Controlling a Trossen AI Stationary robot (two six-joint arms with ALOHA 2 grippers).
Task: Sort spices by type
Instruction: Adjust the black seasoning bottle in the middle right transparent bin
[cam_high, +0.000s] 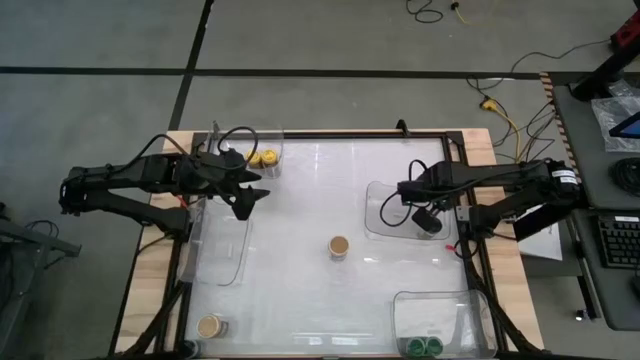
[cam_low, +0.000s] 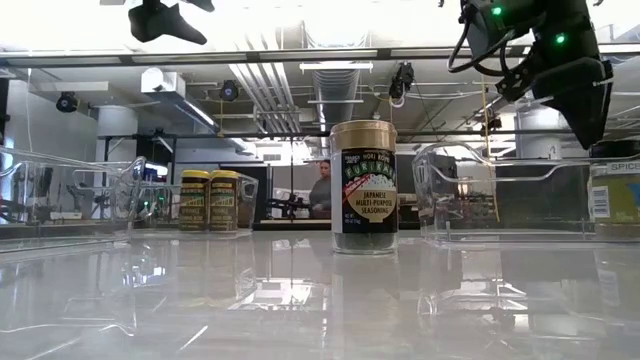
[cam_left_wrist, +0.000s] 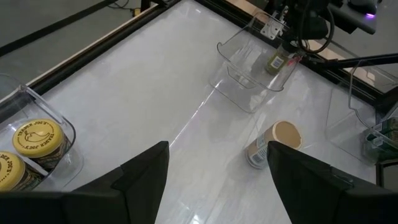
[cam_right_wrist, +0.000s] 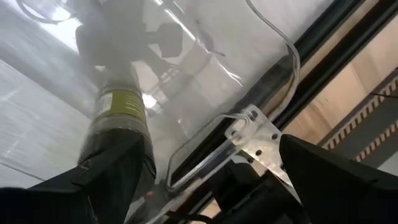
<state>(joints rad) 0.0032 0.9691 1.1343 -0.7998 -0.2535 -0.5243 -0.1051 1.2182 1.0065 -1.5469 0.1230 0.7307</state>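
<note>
Presently, a placing step appears to be in hand. In the high view, the right gripper (cam_high: 428, 222) is held over the clear tray (cam_high: 380, 232) at about 3 o'clock on the table (cam_high: 300, 200). Its fingers are open and empty beside a small spice jar (cam_right_wrist: 118, 115), which in the right wrist view is seen in that tray, its far end blurred.

The left gripper (cam_high: 243, 200) is poised at about 9 o'clock, fingers spread and empty, between a tray holding two yellow-lidded jars (cam_high: 263, 158) at 11 o'clock and an empty tray (cam_high: 222, 250) just below it.

A tan-lidded jar of Japanese multi-purpose seasoning (cam_high: 338, 246) stands alone and upright near the table's centre, apart from every tray. A second tan-lidded jar (cam_high: 210, 326) is seen at 7 o'clock, and two green-lidded jars (cam_high: 424, 346) lie in a tray at 5 o'clock.

The sorting is judged partly done: yellow and green lids are grouped, the tan ones are not. Next the centre jar would need to be matched with its tan-lidded partner.
</note>
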